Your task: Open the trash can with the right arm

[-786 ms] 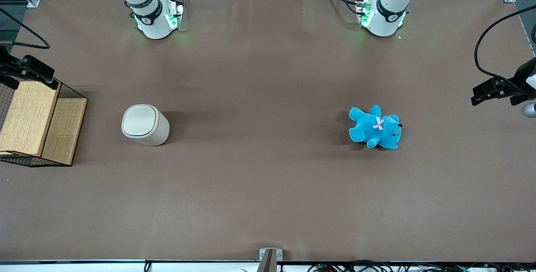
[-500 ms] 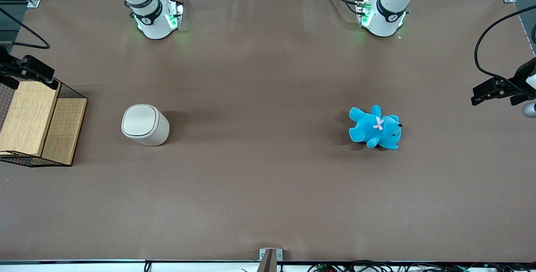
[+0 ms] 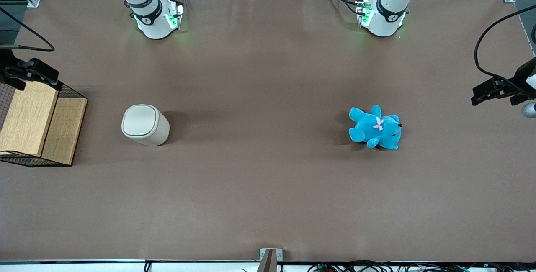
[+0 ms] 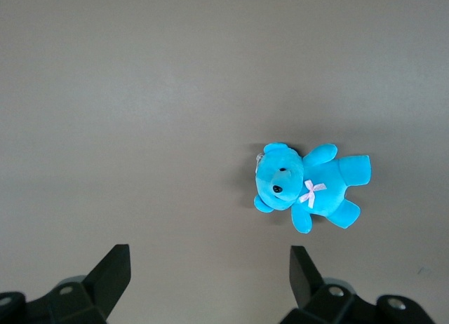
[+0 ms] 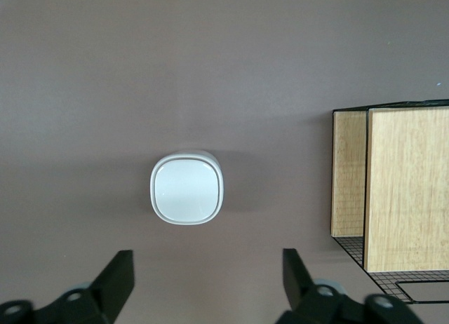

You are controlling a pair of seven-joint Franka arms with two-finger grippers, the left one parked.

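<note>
Front view: brown table (image 3: 268, 180); trash can (image 3: 145, 124) shut; hand (image 5: 207, 278) open above.

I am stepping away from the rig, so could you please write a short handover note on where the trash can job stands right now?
Gripper: open, holding nothing, high above the table at the working arm's end, over the wire-and-wood crate in the front view and apart from the trash can.
Trash can: upright on the table, beside the crate, lid shut flat.
Blue teddy: lying toward the parked arm's end, not involved.
Done: nothing yet; the can is untouched.
Left: bring the gripper down to the lid and flip it open.
</note>
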